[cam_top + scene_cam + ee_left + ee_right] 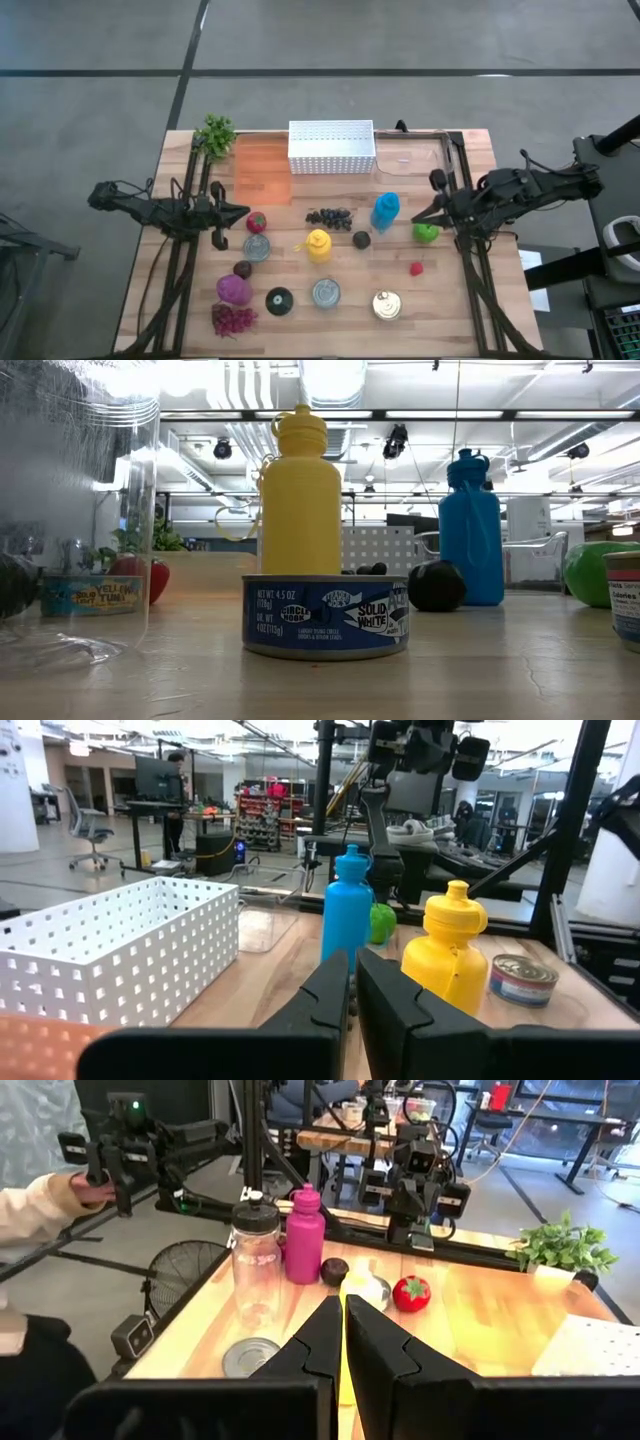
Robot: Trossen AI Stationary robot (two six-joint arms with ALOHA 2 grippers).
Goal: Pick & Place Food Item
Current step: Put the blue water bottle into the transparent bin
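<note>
The wooden desk [400, 300] stands in a workshop room. The left end effector [242, 213] hovers beside the tomato [257, 222], fingers closed and empty. The right end effector [418, 216] is also closed and empty, near the green apple [426, 233]. Only the right wrist view shows a person's sleeve [45, 1205]; only the low view reads the tuna can [326, 617] label.

In the low view we see the green apple [603, 573] cut by the right edge, a clear jar [75, 510] cropped at left, and the tuna can [326, 616] hiding the yellow bottle's [300, 495] base.
</note>
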